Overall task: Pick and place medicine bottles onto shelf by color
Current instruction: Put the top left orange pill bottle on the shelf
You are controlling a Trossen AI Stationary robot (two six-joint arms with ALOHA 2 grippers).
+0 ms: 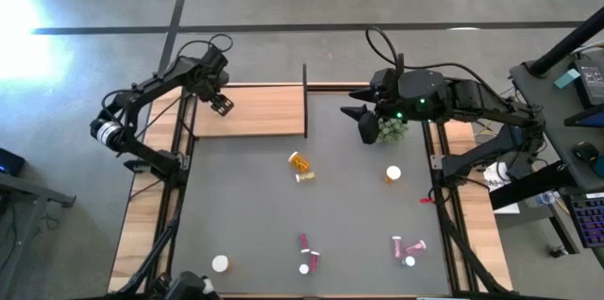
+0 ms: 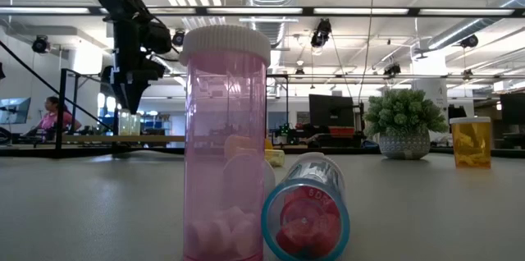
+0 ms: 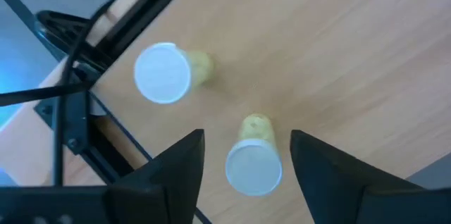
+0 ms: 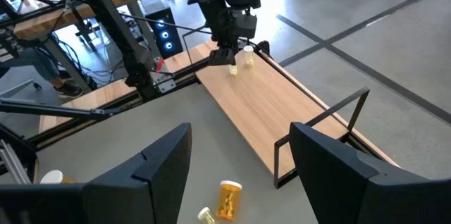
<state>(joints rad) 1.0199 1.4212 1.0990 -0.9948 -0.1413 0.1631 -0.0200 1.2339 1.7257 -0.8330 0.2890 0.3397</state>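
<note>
Two yellowish bottles with white caps stand upright on the left end of the light-wood shelf point(image 1: 255, 111): one point(image 3: 163, 72) apart, the other point(image 3: 254, 162) between the spread fingers of my left gripper point(image 3: 247, 134). That gripper point(image 1: 223, 105) is open and hangs above the bottle point(image 2: 129, 123) without touching it. My right gripper point(image 1: 360, 116) is open and empty, above the mat just right of the shelf's black post point(image 1: 305, 102). An orange bottle point(image 1: 300, 164) lies on the mat; another point(image 1: 393, 175) stands upright. Pink bottles point(image 1: 308, 253) point(image 1: 408, 246) lie at the near side.
A small green plant in a pot point(image 1: 393, 130) stands under my right arm's wrist. A white-capped bottle point(image 1: 220, 263) stands near the mat's near left corner. In the low view a pink bottle point(image 2: 225, 142) stands close to the camera, with another point(image 2: 305, 208) lying beside it.
</note>
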